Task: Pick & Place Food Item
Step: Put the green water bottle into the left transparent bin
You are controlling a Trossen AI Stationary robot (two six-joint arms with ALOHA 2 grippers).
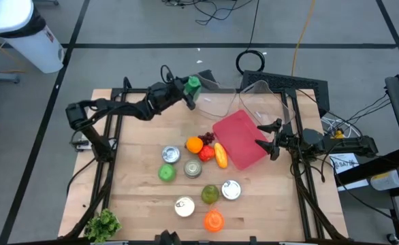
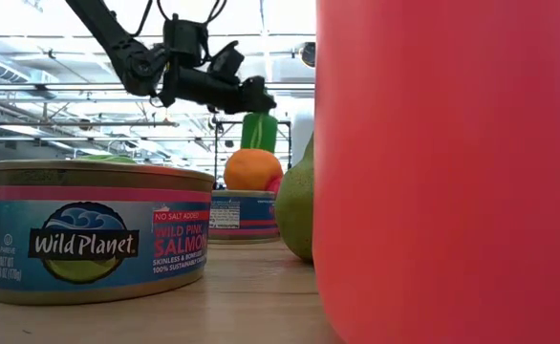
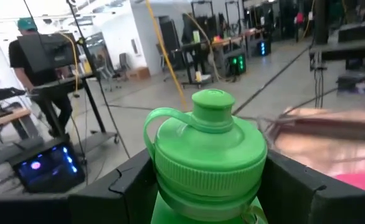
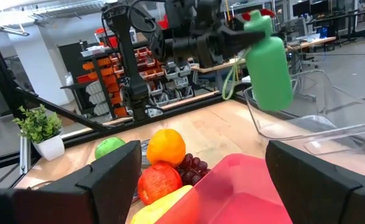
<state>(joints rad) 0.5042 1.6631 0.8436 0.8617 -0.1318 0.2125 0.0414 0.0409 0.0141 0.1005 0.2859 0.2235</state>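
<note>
high: overhead, looking down | low: tabletop level, cans close | wrists: looking forward | shared: green bottle (image 1: pixel 193 84)

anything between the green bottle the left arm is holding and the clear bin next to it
Nothing visible. The left gripper holds the green bottle above the table, right at the clear bin, with open air between them.

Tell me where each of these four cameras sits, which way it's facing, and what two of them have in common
High view: above the table, looking straight down; both arms show.
Low view: at tabletop height, looking level past a salmon can; the left arm comes from above.
Left wrist view: on the left arm, looking past its fingers at the green bottle they grip.
Right wrist view: on the right arm, over the red tray; open fingers show.
Shared: all four show the green bottle.
</note>
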